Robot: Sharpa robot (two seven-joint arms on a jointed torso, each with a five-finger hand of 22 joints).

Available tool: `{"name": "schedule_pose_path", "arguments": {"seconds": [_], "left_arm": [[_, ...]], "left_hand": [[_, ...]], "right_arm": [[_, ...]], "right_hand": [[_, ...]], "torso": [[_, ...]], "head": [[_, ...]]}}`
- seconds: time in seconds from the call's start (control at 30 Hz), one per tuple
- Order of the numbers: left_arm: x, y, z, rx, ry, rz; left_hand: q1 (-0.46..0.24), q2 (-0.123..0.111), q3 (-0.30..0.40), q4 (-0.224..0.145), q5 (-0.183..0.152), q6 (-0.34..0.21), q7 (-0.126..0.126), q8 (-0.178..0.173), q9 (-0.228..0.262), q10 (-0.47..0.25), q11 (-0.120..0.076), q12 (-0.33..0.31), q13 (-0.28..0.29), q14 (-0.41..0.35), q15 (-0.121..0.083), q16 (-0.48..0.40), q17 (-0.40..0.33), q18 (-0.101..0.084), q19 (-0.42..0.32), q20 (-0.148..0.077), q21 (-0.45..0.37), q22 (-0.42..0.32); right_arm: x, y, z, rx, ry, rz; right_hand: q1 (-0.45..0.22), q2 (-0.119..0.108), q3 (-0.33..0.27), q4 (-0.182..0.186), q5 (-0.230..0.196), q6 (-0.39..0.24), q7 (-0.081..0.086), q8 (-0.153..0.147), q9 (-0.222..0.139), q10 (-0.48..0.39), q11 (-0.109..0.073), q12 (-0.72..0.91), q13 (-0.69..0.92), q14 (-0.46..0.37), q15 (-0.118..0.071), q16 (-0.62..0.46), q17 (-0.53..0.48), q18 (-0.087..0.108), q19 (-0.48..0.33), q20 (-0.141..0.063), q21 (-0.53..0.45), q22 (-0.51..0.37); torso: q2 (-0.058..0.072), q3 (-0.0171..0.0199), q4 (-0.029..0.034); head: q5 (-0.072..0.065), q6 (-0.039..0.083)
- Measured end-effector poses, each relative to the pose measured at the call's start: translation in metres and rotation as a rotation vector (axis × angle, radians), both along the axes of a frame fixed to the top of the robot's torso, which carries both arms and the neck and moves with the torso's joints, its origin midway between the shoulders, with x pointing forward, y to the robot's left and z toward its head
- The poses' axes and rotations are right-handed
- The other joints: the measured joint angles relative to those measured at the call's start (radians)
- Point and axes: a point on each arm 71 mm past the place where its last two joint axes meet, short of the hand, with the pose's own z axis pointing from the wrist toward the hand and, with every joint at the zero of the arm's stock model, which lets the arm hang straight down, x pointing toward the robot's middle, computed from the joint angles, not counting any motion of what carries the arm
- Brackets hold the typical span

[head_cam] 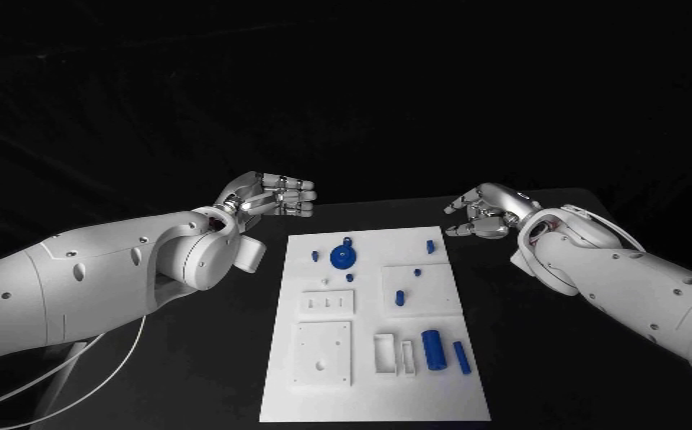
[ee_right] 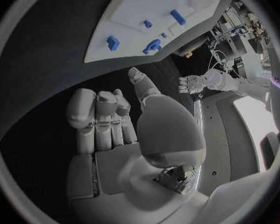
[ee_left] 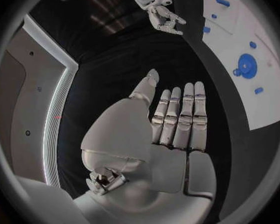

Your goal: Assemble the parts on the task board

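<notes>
A: Where is everything sitting?
B: The black bench (head_cam: 548,390) is carrying the white task board (head_cam: 368,375) at its middle, with blue parts (head_cam: 343,255) lying on it.
A: And the hands?
B: The left hand (head_cam: 271,195) is hovering far-left of the board, fingers loosely curled, holding nothing. The right hand (head_cam: 488,212) is hovering far-right, likewise.

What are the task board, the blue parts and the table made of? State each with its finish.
Task board: apparently matte white plastic, with an even, glare-free surface and raised moulded blocks.
Blue parts, such as the round one: likely plastic, uniform saturated blue, no metallic shine.
Table: black matte top, no reflections; material unclear.
</notes>
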Motion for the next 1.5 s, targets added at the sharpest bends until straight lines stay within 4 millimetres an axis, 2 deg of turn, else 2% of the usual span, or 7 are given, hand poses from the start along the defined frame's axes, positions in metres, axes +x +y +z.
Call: {"name": "schedule_pose_path", "arguments": {"seconds": [0.1,0.3,0.53,0.67,1.0,1.17,1.5], "left_arm": [[0.000,0.000,-0.001,0.001,0.002,-0.001],[0.000,-0.002,-0.003,0.001,0.005,-0.005],[0.000,-0.003,-0.005,0.001,0.008,-0.010],[-0.001,-0.004,-0.005,0.000,0.009,-0.014],[-0.002,-0.007,-0.005,-0.001,0.009,-0.024],[-0.003,-0.008,-0.005,-0.001,0.009,-0.028],[-0.004,-0.009,-0.005,0.000,0.009,-0.032]], "left_hand": [[0.000,0.000,0.000,0.000,0.000,0.000,0.000,0.000,0.000,0.000,0.000,0.000,0.000,0.000,0.000,0.000,0.000,0.000,0.000,0.000,0.000,0.000],[-0.004,0.004,0.000,0.000,0.000,0.000,0.000,0.000,0.000,0.000,0.000,0.000,0.000,0.000,0.000,0.000,0.000,0.000,0.000,0.000,0.000,0.000],[-0.004,0.004,0.000,0.000,0.000,0.000,0.000,0.000,0.000,0.000,0.000,0.000,0.000,0.000,0.000,0.000,0.000,0.000,0.000,0.000,0.000,0.000],[-0.004,0.004,0.000,0.000,0.000,0.000,0.000,0.000,0.000,0.000,0.000,0.000,0.000,0.000,0.000,0.000,0.000,0.000,0.000,0.000,0.000,0.000],[-0.004,0.004,0.000,0.000,0.000,0.000,0.000,0.000,0.000,0.000,0.000,0.000,0.000,0.000,0.000,0.000,0.000,0.000,0.000,0.000,0.000,0.000],[-0.004,0.004,-0.002,-0.002,0.000,0.000,0.000,0.000,0.000,0.000,0.000,0.000,0.000,0.000,0.000,0.000,0.000,0.000,0.000,0.000,0.000,0.000],[-0.004,0.004,-0.003,-0.003,0.000,0.000,0.000,0.000,0.000,0.000,0.000,0.000,0.000,0.000,0.000,0.000,0.000,0.000,0.000,0.000,0.000,0.000]], "right_arm": [[0.001,-0.003,-0.007,-0.004,0.014,0.000],[0.003,-0.003,-0.023,-0.004,0.036,-0.011],[0.006,0.004,-0.033,0.007,0.052,-0.013],[0.007,0.007,-0.038,0.010,0.060,-0.016],[0.010,0.007,-0.047,0.009,0.080,-0.034],[0.011,0.010,-0.051,0.007,0.091,-0.032],[0.012,0.013,-0.055,0.000,0.109,-0.025]], "right_hand": [[0.019,-0.003,-0.008,-0.008,0.000,-0.030,0.002,0.000,0.000,0.000,0.000,0.000,0.000,0.000,0.000,0.000,0.000,0.000,0.000,0.000,-0.001,0.000],[0.021,-0.005,-0.019,0.001,-0.013,-0.087,-0.004,0.000,-0.001,0.006,-0.006,0.000,0.006,0.000,0.000,0.006,0.013,0.000,0.000,0.000,0.008,0.000],[0.021,-0.005,-0.022,0.003,-0.012,-0.097,-0.004,0.000,-0.001,0.006,-0.006,0.000,0.009,0.003,-0.003,0.010,0.018,0.000,0.000,0.000,0.014,0.000],[0.021,-0.005,-0.022,0.003,-0.012,-0.097,-0.004,0.000,-0.001,0.006,-0.006,0.000,0.010,0.003,-0.003,0.010,0.020,0.000,0.000,0.000,0.014,0.000],[0.025,-0.001,-0.021,0.003,-0.012,-0.082,-0.007,0.000,-0.001,0.004,-0.008,0.000,0.012,0.003,-0.003,0.010,0.023,0.000,0.000,0.000,0.016,0.000],[0.025,-0.001,-0.016,0.003,-0.012,-0.067,-0.006,0.000,-0.001,0.004,-0.008,0.000,0.013,0.003,-0.003,0.010,0.023,0.000,0.000,0.000,0.018,0.000],[0.022,0.002,0.004,-0.016,-0.012,-0.037,-0.007,0.000,-0.001,0.004,-0.007,0.004,0.015,0.003,-0.003,0.010,0.027,0.000,0.000,0.000,0.018,0.000]], "torso": [[-0.001,0.0066,-0.0022],[0.000,0.0159,-0.0033],[0.003,0.0216,-0.0004],[0.005,0.0229,0.0027],[0.009,0.0220,0.0067],[0.010,0.0217,0.0080],[0.011,0.0204,0.0100]], "head": [[0.000,-0.003],[-0.001,-0.003],[-0.005,-0.004],[-0.011,-0.004],[-0.022,-0.003],[-0.023,-0.003],[-0.018,-0.013]]}}
